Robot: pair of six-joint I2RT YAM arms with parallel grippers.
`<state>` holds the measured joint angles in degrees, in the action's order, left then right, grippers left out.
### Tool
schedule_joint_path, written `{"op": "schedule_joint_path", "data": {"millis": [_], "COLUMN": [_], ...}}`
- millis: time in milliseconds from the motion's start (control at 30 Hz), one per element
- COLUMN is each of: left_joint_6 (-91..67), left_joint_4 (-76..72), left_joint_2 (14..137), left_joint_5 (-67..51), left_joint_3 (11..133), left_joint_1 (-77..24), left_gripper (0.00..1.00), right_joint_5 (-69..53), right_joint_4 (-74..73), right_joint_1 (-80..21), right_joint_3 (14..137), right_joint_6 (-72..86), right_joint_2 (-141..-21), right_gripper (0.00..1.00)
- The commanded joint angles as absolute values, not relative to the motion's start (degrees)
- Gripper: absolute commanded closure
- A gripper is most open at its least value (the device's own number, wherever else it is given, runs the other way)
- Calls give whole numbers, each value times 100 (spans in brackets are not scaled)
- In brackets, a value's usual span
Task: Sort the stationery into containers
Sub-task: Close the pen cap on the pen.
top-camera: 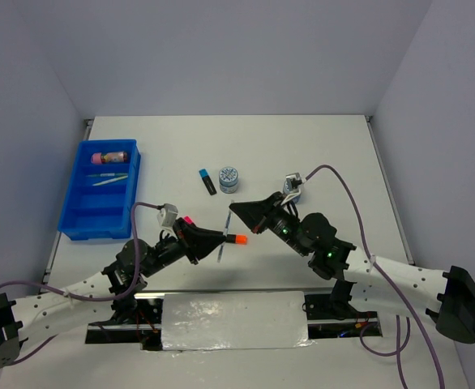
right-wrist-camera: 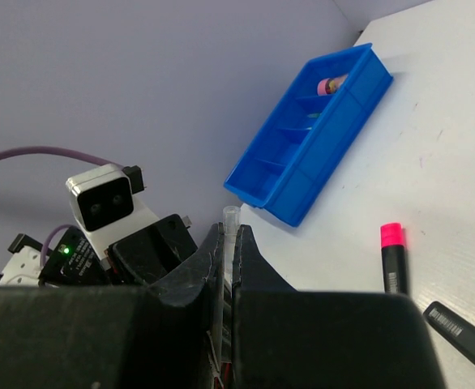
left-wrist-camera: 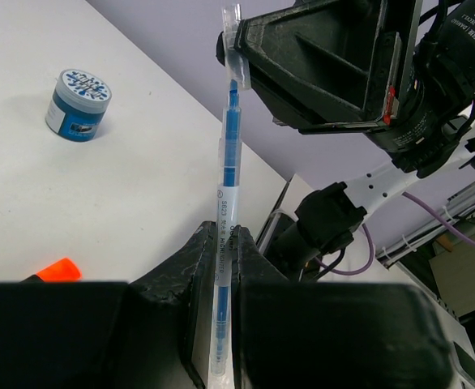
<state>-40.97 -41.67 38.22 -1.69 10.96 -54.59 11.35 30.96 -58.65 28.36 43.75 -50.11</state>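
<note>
My left fingers [left-wrist-camera: 195, 279] are clamped on the middle of a thin blue pen [left-wrist-camera: 228, 162]. Its long axis runs up and away to my right fingers [right-wrist-camera: 211, 263], pinched on its upper end, so it hangs above the tabletop [top-camera: 318, 154] between both arms. The blue tray [top-camera: 69, 220] lies far left, nearer my left arm, so I judge the right should let go.
</note>
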Motion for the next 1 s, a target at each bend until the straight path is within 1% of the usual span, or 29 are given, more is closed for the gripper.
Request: {"op": "schedule_joint_path", "data": {"millis": [0, 433, 733, 967], "left_joint_6": [-4131, -4008, -4087, -4043], "left_joint_4": [-4351, -4350, -4307, -4192], "left_joint_2": [3762, 3718, 3648, 3577], "left_joint_5": [-53, -35, 492, 597], "left_joint_3": [1283, 1582, 1626, 1617], "left_joint_1": [-5476, -5476, -5476, -5476], "left_gripper": [100, 100, 100, 100], "right_joint_5": [1072, 1186, 1292, 1275], "right_joint_4": [3524, 3770, 3595, 3533], "right_joint_1": [-5933, -6082, -6108, -6144], "right_joint_3": [2795, 2672, 2698, 2733], "right_joint_6": [4280, 4078, 3797, 3612], "right_joint_2": [-5080, -5265, -5194, -5168], "right_gripper": [100, 99, 100, 100]}}
